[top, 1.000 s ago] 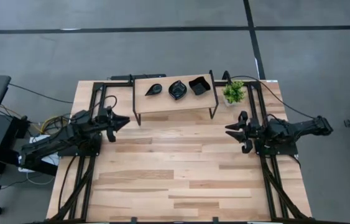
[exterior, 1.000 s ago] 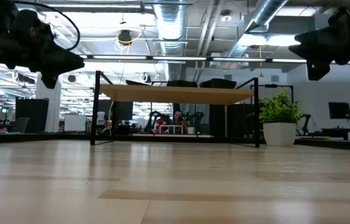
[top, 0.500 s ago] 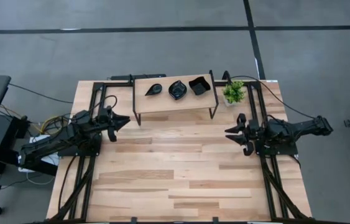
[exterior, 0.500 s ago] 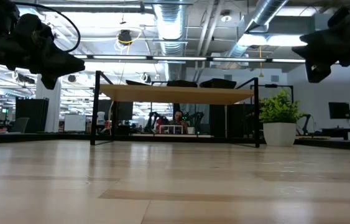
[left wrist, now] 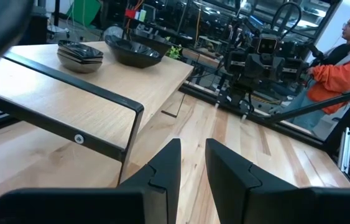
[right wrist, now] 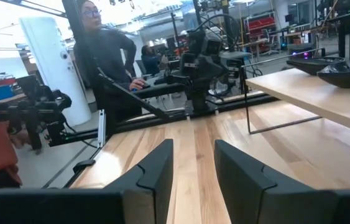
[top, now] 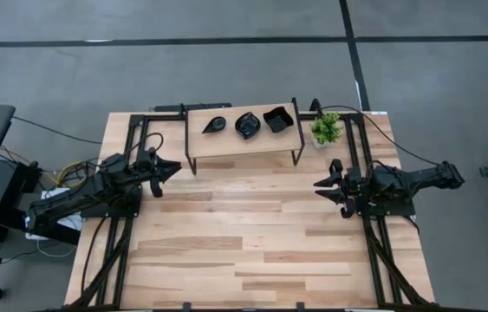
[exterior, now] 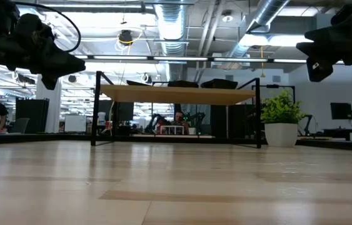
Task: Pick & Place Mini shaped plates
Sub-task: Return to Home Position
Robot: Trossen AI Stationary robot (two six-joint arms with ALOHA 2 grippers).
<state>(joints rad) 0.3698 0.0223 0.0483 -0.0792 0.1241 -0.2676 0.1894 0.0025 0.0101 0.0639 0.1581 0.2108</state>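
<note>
The mini shaped plates, all glossy black, sit in a row on a low shelf (top: 242, 143) that has a pale wooden top and thin black metal legs. It stands at the far edge of the butcher-block table (top: 252, 251).

From left to right the row is a stack of drop-shaped plates (top: 213, 126), a scalloped round plate (top: 247, 125) and a square plate (top: 277, 119). In the left wrist view the drop-shaped stack shows several nested rims. From above, its long axis runs diagonally, and the tapered end seems to point toward the front left, away from the scalloped plate.

A small green potted plant (top: 326, 129) in a white pot stands just beside the shelf's right end.

The left gripper (top: 171, 168) hovers above the table near the shelf's left legs. Its fingers are parted by a narrow gap and hold nothing. The right gripper (top: 320, 184) hovers in front of the plant, also slightly parted and empty.
</note>
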